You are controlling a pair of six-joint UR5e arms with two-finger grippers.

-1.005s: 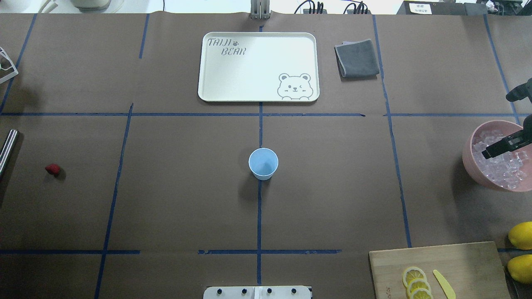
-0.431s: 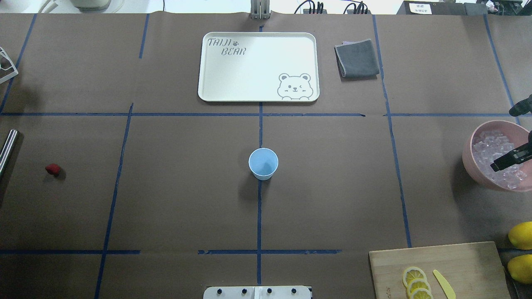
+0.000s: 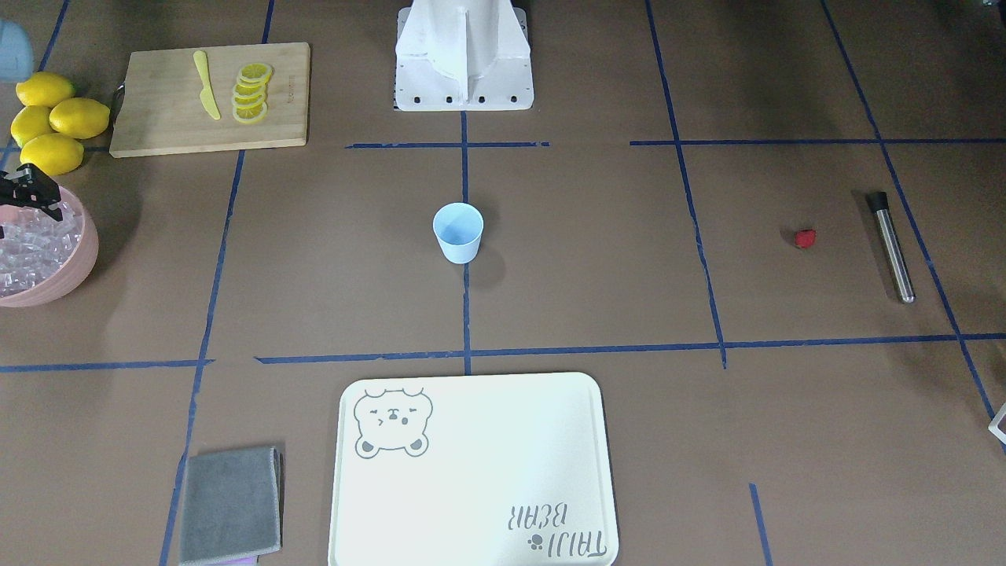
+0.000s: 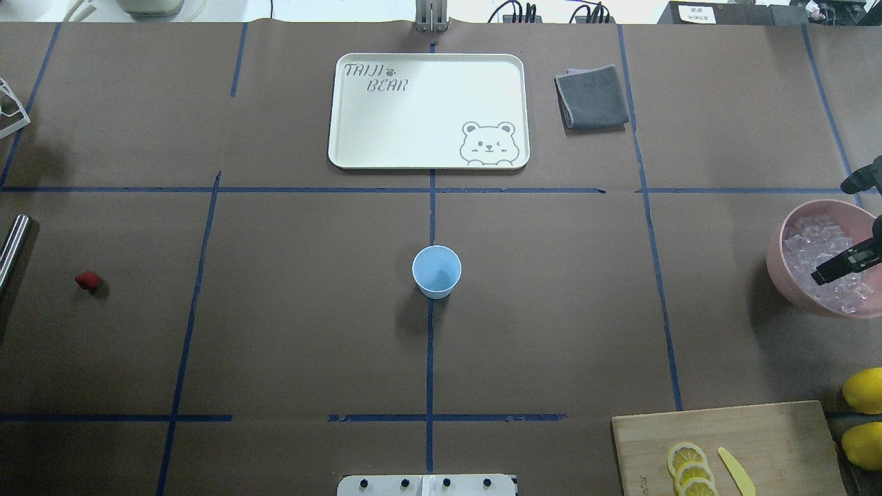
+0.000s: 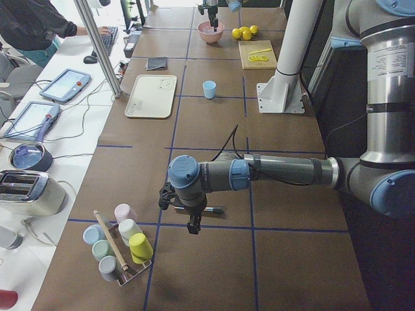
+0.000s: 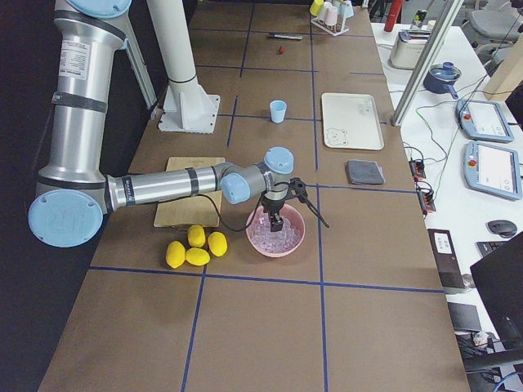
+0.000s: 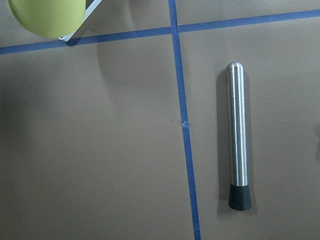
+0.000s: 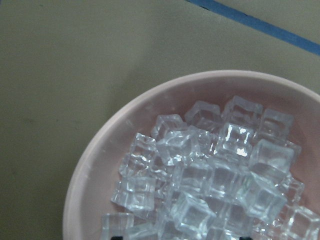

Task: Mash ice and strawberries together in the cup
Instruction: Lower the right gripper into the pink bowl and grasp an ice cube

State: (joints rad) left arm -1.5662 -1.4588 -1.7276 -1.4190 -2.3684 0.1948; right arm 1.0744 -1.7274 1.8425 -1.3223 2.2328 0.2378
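Hovering my right pincer (image 4: 832, 233), jaws wide, over clear ice cubes (image 4: 805, 242) in pink round bowl (image 4: 777, 279), frame's right edge: slick cubes cd squirt free, missing light-blue plastic cup (image 4: 436, 272).

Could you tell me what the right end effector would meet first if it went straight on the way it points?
Most likely the ice in the pink bowl: the right end effector points down over it, though its height is unclear.

— What colours stood out on the brown worktop (image 4: 310, 331)?
— Blue tape lines (image 4: 432, 220) crossed it. The cup (image 4: 436, 271) was light blue, the strawberry (image 4: 87, 280) red.
— And the ice (image 8: 210, 170)?
— Clear, whitish, in a pink bowl (image 4: 776, 270). The cream tray (image 4: 427, 103) bore a grey bear (image 4: 488, 143).
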